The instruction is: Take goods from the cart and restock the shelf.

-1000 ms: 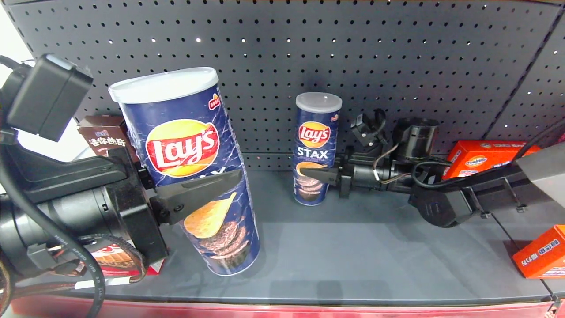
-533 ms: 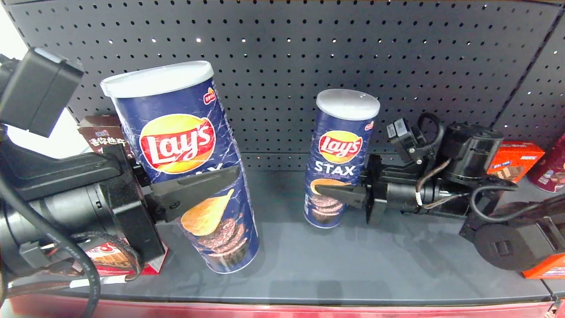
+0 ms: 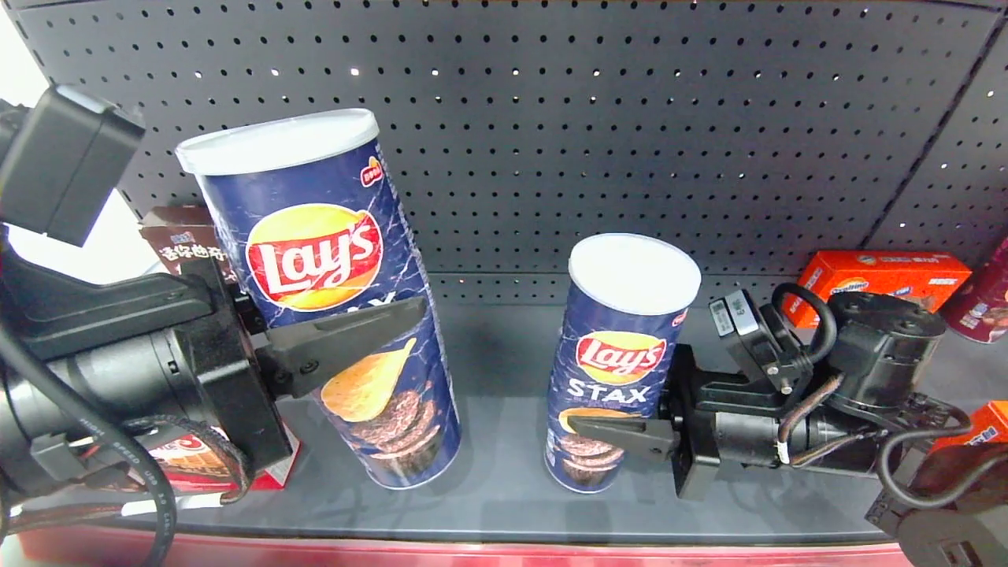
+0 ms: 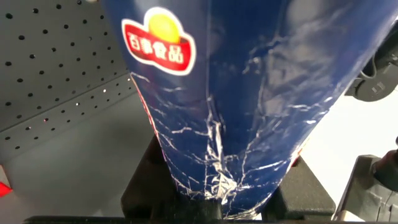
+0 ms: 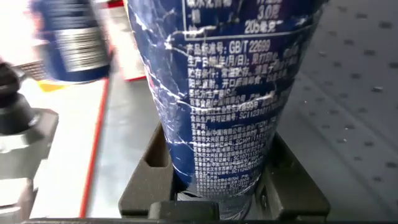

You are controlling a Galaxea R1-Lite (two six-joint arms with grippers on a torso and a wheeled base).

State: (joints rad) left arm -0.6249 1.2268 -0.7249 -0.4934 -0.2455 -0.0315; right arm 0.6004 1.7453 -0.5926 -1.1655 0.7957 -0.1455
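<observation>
Drawing forward from the pegboard (image 3: pixel 630 118), the right chip can (image 3: pixel 622 354) in the head view now sits much farther out from that back panel than it did a second ago, when it stood upright close against it. It now leans with its lid tipped to the right. Its base is low over the shelf deck (image 3: pixel 504 441), though contact cannot be judged. The right gripper (image 3: pixel 598 429) stays clamped around its lower half, one finger across the front. The left chip can (image 3: pixel 315 260) has barely shifted. It is tilted, about as far out from the pegboard as the right one now is, and the left gripper (image 3: pixel 370 331) is closed on its middle. An orange box (image 3: pixel 882 276) rests back near the pegboard. In the left wrist view, the left chip can (image 4: pixel 249 112) rises from between the closed jaws of the left gripper (image 4: pixel 217 199), with the pegboard (image 4: pixel 56 62) beyond it. In the right wrist view, the right chip can (image 5: pixel 224 93) is pinched at its base by the right gripper (image 5: pixel 217 193), the pegboard (image 5: pixel 360 93) lies just past it, and the left chip can (image 5: pixel 68 37) shows blurred to the side. The pull forward suggests the right can is being brought to a front-row spot level with its neighbour. Neither can is released, so both placements are probably still open.
</observation>
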